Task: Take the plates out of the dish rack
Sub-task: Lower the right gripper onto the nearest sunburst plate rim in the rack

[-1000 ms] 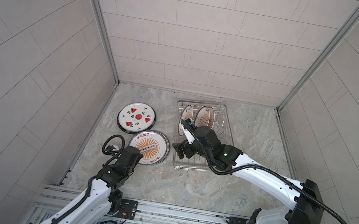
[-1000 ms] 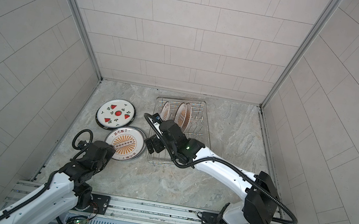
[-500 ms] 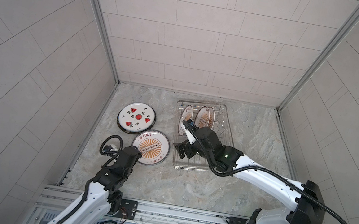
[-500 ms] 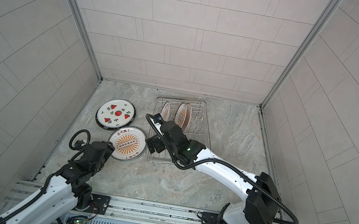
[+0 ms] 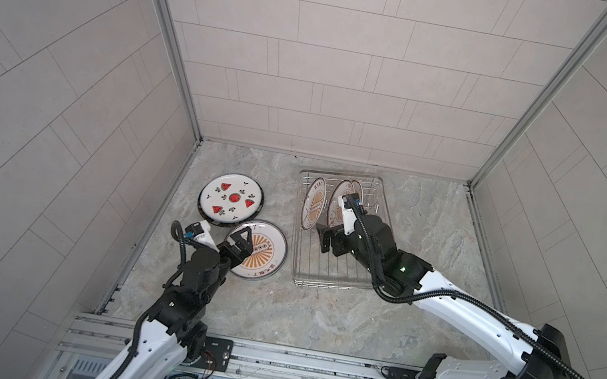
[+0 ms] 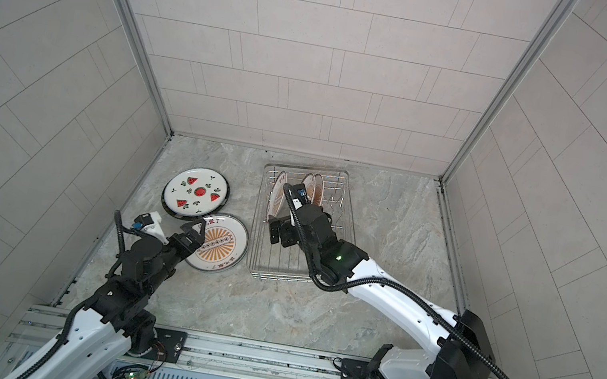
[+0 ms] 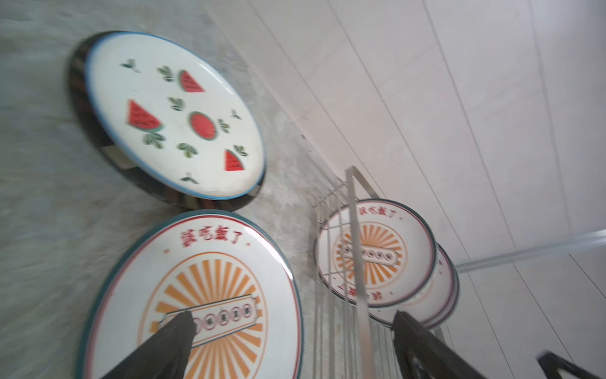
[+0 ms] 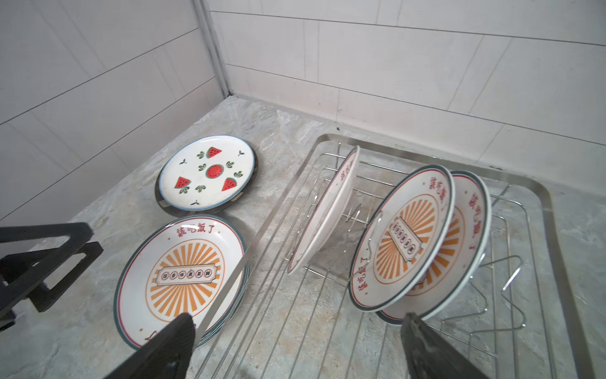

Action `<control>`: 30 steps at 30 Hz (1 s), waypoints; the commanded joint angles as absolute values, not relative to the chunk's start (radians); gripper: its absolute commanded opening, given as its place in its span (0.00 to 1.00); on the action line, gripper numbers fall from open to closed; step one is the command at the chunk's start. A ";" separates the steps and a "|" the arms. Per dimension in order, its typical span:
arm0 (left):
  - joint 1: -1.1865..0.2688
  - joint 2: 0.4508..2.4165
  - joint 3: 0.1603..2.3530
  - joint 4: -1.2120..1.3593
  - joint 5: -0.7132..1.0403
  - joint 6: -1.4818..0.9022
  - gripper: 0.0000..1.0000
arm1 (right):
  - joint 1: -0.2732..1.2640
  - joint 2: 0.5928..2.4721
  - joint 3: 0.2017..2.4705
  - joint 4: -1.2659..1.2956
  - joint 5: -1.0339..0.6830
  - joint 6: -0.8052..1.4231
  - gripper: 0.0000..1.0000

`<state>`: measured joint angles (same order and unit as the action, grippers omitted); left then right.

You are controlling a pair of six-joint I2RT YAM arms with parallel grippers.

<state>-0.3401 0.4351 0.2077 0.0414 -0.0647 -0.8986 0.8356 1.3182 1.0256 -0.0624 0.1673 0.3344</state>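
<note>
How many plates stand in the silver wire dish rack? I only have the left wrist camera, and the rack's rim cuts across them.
Observer: Three white round plates with orange sunbursts stand in the silver wire dish rack: one alone, two leaning together.
Operator: Where's the right gripper?
Observer: It hovers open over the rack, near the plates, holding nothing.
Operator: Is the flat sunburst plate on the grey stone counter single?
Observer: No; the right wrist view shows more rims beneath that plate, so it tops a stack.
</note>
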 commanded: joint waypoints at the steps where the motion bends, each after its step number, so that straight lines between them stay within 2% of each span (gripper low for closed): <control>1: -0.338 0.522 0.256 0.244 0.154 -0.743 1.00 | 0.808 1.303 1.008 -0.024 0.230 0.383 1.00; 6: -0.340 0.662 0.264 0.444 0.265 -0.735 1.00 | 0.785 1.326 1.026 -0.027 0.288 0.391 1.00; 12: -0.353 0.714 0.288 0.397 0.129 -0.701 1.00 | 0.784 1.428 1.134 -0.103 0.406 0.408 1.00; 18: -0.363 0.721 0.288 0.440 0.145 -0.689 1.00 | 0.784 1.549 1.231 -0.107 0.402 0.409 0.97; 21: -0.367 0.735 0.288 0.451 0.176 -0.671 1.00 | 0.784 1.603 1.284 -0.120 0.408 0.416 0.92; 25: -0.372 0.793 0.319 0.500 0.255 -0.663 1.00 | 0.784 1.679 1.364 -0.156 0.417 0.426 0.79; 30: -0.380 0.873 0.333 0.547 0.289 -0.658 1.00 | 0.784 1.769 1.462 -0.215 0.418 0.433 0.70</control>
<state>-0.3737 0.8497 0.3069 0.4717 0.2470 -0.6796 0.7845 1.7367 1.4124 -0.1581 0.3927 0.4198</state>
